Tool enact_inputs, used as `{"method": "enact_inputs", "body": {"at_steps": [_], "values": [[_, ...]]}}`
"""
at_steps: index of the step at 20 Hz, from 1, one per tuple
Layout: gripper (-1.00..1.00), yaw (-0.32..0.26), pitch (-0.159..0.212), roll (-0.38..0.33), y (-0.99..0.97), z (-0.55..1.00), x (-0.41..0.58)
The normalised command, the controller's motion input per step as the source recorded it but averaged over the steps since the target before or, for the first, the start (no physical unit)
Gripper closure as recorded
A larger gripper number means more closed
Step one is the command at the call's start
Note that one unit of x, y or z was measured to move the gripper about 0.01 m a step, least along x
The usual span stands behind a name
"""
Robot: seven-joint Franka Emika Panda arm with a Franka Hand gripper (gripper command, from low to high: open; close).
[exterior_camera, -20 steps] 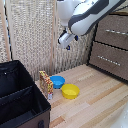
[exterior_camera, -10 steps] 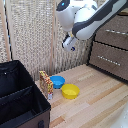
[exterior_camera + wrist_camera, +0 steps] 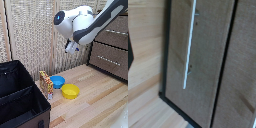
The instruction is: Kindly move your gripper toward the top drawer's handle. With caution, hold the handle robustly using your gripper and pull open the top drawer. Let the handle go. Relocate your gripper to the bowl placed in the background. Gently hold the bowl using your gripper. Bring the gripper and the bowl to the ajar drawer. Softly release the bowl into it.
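In the exterior view, the white arm reaches in from the upper right, and its gripper (image 3: 71,48) hangs in the air in front of the woven screen, left of the dark brown dresser. The fingers are too small and blurred to read. On the dresser I see a drawer front (image 3: 112,59) with a slim silver handle (image 3: 108,59), and above it another drawer (image 3: 118,26) partly hidden by the arm. The wrist view is filled by a brown drawer front (image 3: 203,60) with its silver bar handle (image 3: 190,45). The blue bowl (image 3: 57,81) sits on the wooden table top, well below the gripper.
A yellow bowl (image 3: 70,91) lies right beside the blue one. A small patterned carton (image 3: 46,85) stands between the bowls and the black fabric box (image 3: 17,100) at the exterior view's lower left. A woven screen (image 3: 35,35) backs the scene.
The gripper has drifted a little lower and toward the exterior view's right, nearer the dresser. The bowls and boxes have not moved.
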Motion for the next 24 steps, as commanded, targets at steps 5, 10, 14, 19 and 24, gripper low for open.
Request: {"method": "enact_inputs", "body": {"at_steps": [5, 10, 14, 19, 24], "values": [[-1.0, -0.057, 0.0, -0.354, -0.19, 0.14, 0.064], [-1.0, -0.083, 0.007, -0.255, -0.44, 0.25, 0.0], [-1.0, -0.073, 0.047, -0.179, -0.62, 0.26, 0.0], [-1.0, -0.019, 0.014, -0.126, -0.8, 0.35, -0.001], [-1.0, 0.0, -0.012, -0.103, -0.89, 0.4, -0.005]]}}
